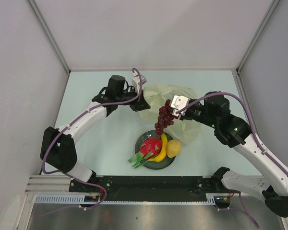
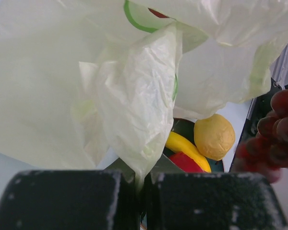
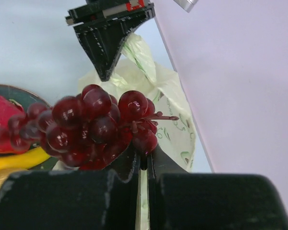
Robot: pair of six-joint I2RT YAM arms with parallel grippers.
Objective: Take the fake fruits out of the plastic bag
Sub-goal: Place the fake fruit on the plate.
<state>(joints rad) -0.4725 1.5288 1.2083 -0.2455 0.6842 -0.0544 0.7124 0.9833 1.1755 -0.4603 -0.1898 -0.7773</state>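
While the grape bunch [image 1: 164, 120] dangles from your right gripper [image 1: 174, 109], whose fingers are clamped tight on its upper end, its lowest grapes hang over the far rim of the plate [image 1: 137, 142]. From above, the bunch sits between that plate and the plastic bag [image 1: 189, 128], which lies crumpled just beyond the plate's far side. Your left gripper [image 1: 143, 104] is beyond the plate and to its left, closed with a fold of the bag pinched between its fingers.

You have four fake fruits in view. One is the grape bunch in the air. The other three rest on the plate: one dragon fruit [image 1: 150, 146] at the left, one banana [image 1: 162, 152] touching it in the middle, one lemon [image 1: 173, 148] at the right. You have one bag and one plate.

Under the plate is a pale blue-green table [image 1: 101, 143], enclosed on three sides by plain grey-white walls [image 1: 153, 33].
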